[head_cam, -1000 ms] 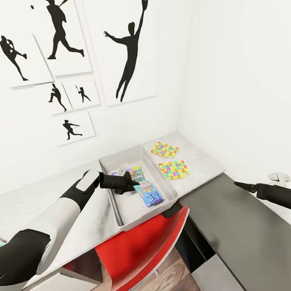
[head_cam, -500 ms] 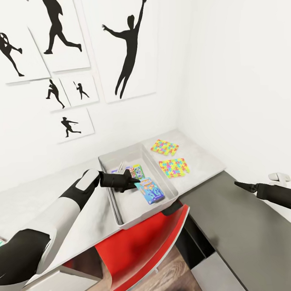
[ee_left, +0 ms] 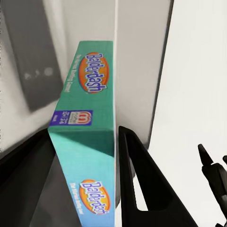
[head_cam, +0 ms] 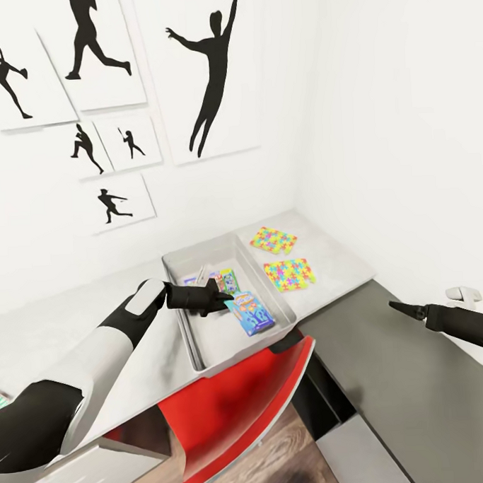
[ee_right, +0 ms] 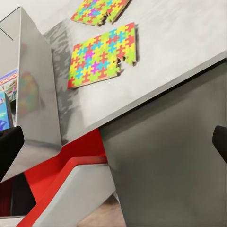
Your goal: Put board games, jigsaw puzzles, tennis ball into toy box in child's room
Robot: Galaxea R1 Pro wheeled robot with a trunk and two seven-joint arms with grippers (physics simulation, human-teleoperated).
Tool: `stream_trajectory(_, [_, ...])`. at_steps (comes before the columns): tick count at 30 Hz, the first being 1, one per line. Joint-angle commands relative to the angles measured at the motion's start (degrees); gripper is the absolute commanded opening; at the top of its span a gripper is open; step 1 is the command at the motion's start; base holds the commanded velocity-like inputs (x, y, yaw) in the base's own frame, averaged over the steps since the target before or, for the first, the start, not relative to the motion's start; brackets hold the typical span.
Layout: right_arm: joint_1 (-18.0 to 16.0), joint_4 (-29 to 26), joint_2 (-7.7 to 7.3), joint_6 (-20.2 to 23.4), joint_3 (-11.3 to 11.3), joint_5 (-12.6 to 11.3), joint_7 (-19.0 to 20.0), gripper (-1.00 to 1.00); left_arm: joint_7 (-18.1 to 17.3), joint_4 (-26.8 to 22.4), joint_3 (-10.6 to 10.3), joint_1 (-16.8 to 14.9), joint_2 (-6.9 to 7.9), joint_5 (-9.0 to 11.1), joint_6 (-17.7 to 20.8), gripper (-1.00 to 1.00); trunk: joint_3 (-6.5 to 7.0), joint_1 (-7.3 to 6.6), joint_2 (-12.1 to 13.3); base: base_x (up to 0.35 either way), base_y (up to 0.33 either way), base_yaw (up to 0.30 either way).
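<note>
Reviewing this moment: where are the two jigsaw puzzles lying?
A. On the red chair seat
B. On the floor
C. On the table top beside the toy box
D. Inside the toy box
C. Both jigsaw puzzles lie flat on the pale table, outside the toy box, on the side away from the left gripper, which is over the box at the blue board game.

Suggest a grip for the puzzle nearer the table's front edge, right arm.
Take the nearer jigsaw puzzle by its right edge, coming low from the right with the right gripper. It lies flat and thin on the table, so a straight top-down pinch probably finds little to bite. That side is bare table; the toy box stands on its left.
</note>
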Motion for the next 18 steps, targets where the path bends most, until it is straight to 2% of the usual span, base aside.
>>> stream_trajectory(1, [-0.1,0.0,-0.01,0.5,0.0,-0.3,0.0,1.00,-0.4,0.0,-0.4,-0.1,0.07,-0.1,0.0,-1.00,-0.17,0.03,-0.1,0.000,0.000,0.000])
stream_trajectory(18, [-0.1,0.0,-0.01,0.5,0.0,-0.3,0.0,1.00,-0.4,0.0,-0.4,0.0,0.07,-0.1,0.0,-1.00,-0.65,0.03,-0.1,0.000,0.000,0.000])
